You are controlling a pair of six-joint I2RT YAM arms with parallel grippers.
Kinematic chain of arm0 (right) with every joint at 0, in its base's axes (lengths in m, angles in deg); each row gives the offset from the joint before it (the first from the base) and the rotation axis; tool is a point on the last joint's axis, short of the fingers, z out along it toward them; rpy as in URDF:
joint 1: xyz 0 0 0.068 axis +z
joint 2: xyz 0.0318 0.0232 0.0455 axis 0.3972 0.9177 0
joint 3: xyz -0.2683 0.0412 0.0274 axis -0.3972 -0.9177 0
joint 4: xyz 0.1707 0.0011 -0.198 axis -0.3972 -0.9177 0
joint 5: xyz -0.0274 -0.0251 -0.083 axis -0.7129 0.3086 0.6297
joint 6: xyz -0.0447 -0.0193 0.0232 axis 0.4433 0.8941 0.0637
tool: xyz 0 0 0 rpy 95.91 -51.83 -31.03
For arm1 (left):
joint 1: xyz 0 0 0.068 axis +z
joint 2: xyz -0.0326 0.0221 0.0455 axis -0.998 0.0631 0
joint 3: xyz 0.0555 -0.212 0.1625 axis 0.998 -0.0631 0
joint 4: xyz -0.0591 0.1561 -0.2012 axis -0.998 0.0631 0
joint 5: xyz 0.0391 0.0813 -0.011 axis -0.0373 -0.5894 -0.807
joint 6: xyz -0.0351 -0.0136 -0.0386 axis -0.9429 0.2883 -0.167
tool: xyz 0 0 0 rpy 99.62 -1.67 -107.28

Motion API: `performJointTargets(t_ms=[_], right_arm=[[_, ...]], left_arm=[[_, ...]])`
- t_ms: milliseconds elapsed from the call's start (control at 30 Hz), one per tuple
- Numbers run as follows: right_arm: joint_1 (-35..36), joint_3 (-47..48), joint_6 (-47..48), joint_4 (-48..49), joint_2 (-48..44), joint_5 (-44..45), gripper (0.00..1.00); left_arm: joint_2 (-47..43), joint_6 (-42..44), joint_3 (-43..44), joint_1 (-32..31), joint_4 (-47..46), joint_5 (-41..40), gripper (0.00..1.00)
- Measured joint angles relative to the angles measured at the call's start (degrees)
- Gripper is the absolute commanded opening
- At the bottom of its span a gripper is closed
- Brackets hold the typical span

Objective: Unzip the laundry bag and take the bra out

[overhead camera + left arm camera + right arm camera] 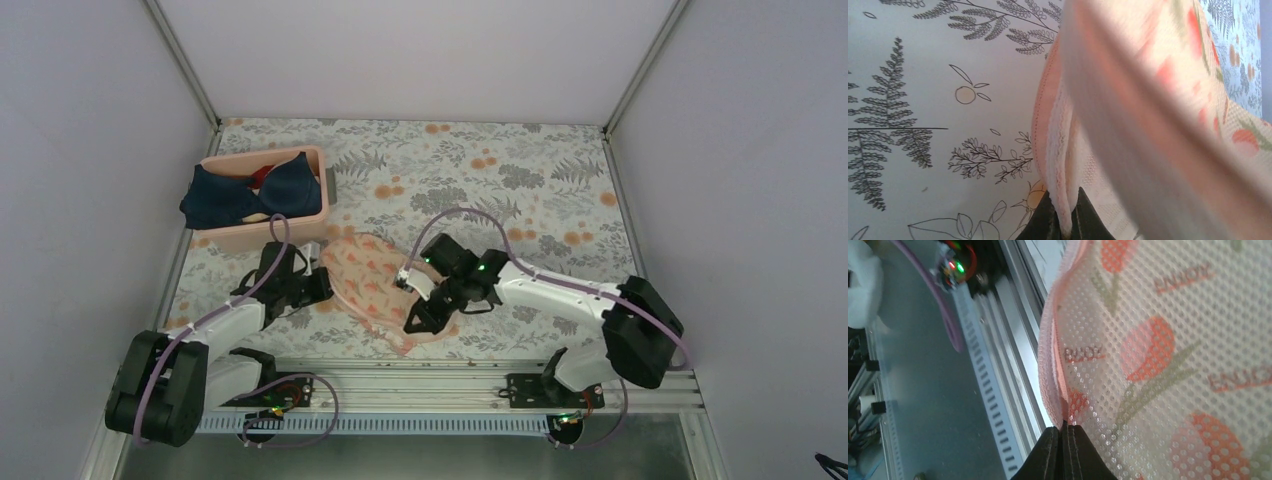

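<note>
The laundry bag (368, 283), a flat peach-pink mesh pouch with red-orange marks, lies on the table between my arms. My left gripper (322, 284) is shut on its left edge. In the left wrist view the gripper (1064, 212) pinches the pink zip edging (1048, 130), and the mesh is lifted in a fold. My right gripper (413, 321) is shut on the bag's near right edge. In the right wrist view the gripper (1065, 432) clamps the pink edging (1050, 365) beside the mesh (1158, 355). The dark navy bra (250, 192) lies in the pink bin (300, 226) at the back left.
A red garment (262, 176) peeks out behind the bra in the bin. The table has a floral cloth (520, 180). A metal rail (420, 378) runs along the near edge, close under the right gripper. White walls close in the sides and back.
</note>
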Motion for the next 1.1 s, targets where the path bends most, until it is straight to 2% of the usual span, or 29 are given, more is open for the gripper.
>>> performJointTargets(t_ms=[200,233,267,300,367,400,433,467,500,533,833,967,1100], right_arm=[[1.2,-2.9,-2.7,-1.6,4.6,1.1,0.04],[1.2,-2.9,-2.8,-1.7,5.2,1.6,0.04],[1.2,-2.9,-3.0,-1.9,5.9,2.2,0.04],[1.4,-2.9,-3.2,-2.2,6.4,3.0,0.12],[1.5,-2.6,-3.5,-2.9,7.6,4.4,0.35],[1.5,-2.3,-3.9,-3.1,8.0,4.7,0.53],[1.5,-2.1,-4.1,-3.3,8.4,5.1,0.78],[1.5,-1.6,-4.2,-3.7,8.6,5.7,0.97],[1.5,-1.2,-4.3,-3.9,8.7,6.1,0.99],[1.5,-0.6,-4.3,-4.3,8.5,6.5,1.00],[-1.0,5.7,-2.9,-4.4,-0.6,6.8,1.00],[-6.9,8.7,-2.6,-4.2,-1.7,7.3,1.00],[-17.3,8.5,-4.1,-1.8,-4.0,10.1,1.00]], left_arm=[[-0.1,0.1,0.0,1.4,0.0,0.2,0.02],[-0.2,0.1,0.0,1.6,0.0,0.1,0.05],[-0.3,0.1,0.0,1.7,0.0,0.2,0.16],[-0.4,0.1,0.0,1.8,0.0,0.2,0.28],[-0.9,0.3,0.0,1.9,0.1,-0.1,0.55],[-1.4,0.4,0.0,2.1,0.3,-0.4,0.67],[-1.9,0.0,0.0,2.4,0.7,-0.6,0.81],[-2.4,-0.2,0.2,2.7,1.5,-0.8,0.91],[-3.0,-0.4,0.6,3.0,2.6,-1.2,0.99],[-3.8,-0.8,1.3,3.4,4.5,-1.8,1.00],[-12.2,-2.9,11.3,9.8,24.6,-10.0,1.00],[-16.3,-4.5,12.8,15.7,31.2,-11.2,1.00],[-21.0,-5.7,14.2,22.8,34.2,-11.1,1.00]])
